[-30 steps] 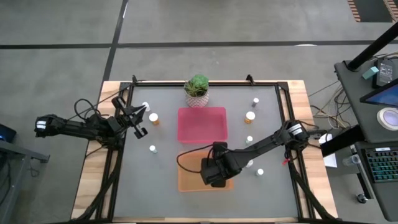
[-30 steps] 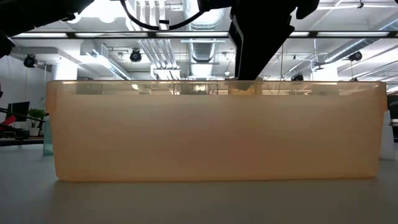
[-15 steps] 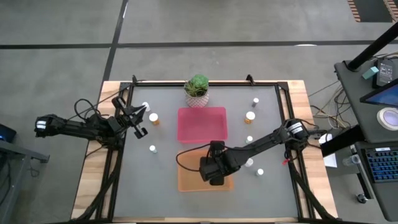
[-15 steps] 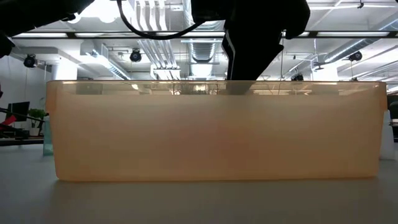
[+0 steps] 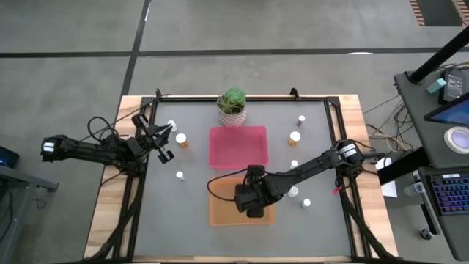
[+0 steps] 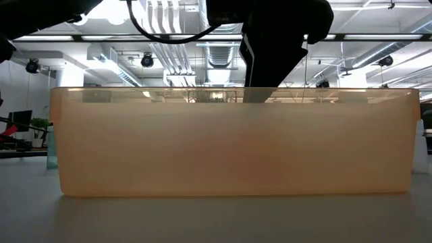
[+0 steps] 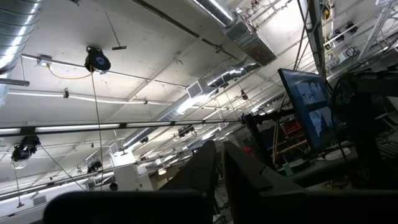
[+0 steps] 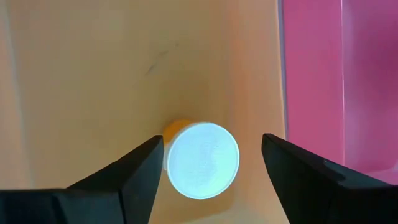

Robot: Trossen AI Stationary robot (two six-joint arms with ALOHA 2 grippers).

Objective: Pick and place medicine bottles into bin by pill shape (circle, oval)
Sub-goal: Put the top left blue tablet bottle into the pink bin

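A: Orange tray (image 5: 223,213) near the front edge of the bench (image 5: 168,220); pink tray (image 5: 238,147) just behind it. What occupies the orange one?

B: Right tool (image 8: 208,158), lowered into the tray. Its fingers (image 8: 140,168) stand apart on either side of an orange-bodied medicine bottle (image 8: 201,160) with a white cap. One finger sits close against the cap; a clear gap separates the other from it. The bottle stands upright on the tray floor, near the wall facing the pink tray.

A: And the remaining bottles?

B: Loose on the bench. Three stand to the left of the trays and (image 5: 179,175); several more stand toward the right edge (image 5: 294,137), (image 5: 300,119), (image 5: 306,203).

A: Left tool?

B: Left tool (image 5: 163,144), closed and holding nothing, at the left edge of the bench, raised and tilted toward the ceiling.

A: Back edge?

B: Potted plant (image 5: 233,105), at the middle.
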